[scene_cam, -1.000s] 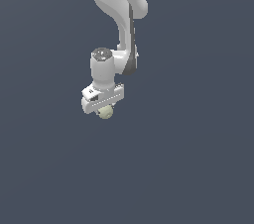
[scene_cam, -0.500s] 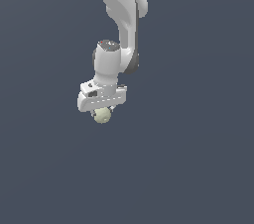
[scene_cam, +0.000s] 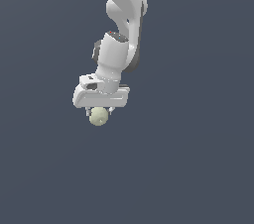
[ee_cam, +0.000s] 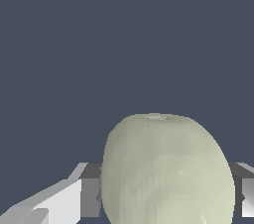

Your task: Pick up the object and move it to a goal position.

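Object (scene_cam: 98,116): pale yellow-green apple-like lump, pinched between the gripper (scene_cam: 99,113) fingers (ee_cam: 84,198) on both flanks, hanging directly below the white hand; held so for carriage toward the goal.

Pretty short tally here. There's one robot arm (scene_cam: 124,15), white, and it carries one gripper (scene_cam: 99,111) at its end. On that gripper two fingers (ee_cam: 89,196) show up in the wrist view, one on each side of the lump. And there's exactly one object (scene_cam: 98,116), a pale yellow-green rounded thing, apple-like; both views show that same single one. Nothing else can be counted, just a plain dark grey-blue backdrop behind it all. So: one arm, one gripper, two fingers, one object.
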You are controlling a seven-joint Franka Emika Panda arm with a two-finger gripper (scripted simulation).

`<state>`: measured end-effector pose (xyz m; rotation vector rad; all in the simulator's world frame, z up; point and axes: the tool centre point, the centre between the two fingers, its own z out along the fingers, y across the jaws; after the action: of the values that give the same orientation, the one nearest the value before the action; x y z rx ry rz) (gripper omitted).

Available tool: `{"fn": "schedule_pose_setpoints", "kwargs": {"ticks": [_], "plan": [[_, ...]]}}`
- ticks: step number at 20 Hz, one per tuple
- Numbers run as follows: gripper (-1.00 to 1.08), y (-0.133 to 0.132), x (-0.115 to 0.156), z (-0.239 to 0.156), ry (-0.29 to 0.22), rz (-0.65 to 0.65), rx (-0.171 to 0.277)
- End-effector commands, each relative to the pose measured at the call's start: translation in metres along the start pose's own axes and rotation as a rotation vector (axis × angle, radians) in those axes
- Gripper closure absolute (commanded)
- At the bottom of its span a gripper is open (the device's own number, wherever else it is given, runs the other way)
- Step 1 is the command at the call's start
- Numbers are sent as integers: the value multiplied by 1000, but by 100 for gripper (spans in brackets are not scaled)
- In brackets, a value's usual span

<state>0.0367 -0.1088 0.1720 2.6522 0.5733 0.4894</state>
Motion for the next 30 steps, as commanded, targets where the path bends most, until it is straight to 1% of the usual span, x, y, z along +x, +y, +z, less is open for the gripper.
{"fn": "schedule_pose_setpoints", "kwargs": {"ticks": [1, 20, 25, 30], "plan": [[108, 8, 9, -8, 16, 21, -38], [108, 57, 64, -75, 119, 169, -305], [108, 70, 78, -97, 149, 211, -382], [108, 82, 91, -124, 182, 259, -469]]}}
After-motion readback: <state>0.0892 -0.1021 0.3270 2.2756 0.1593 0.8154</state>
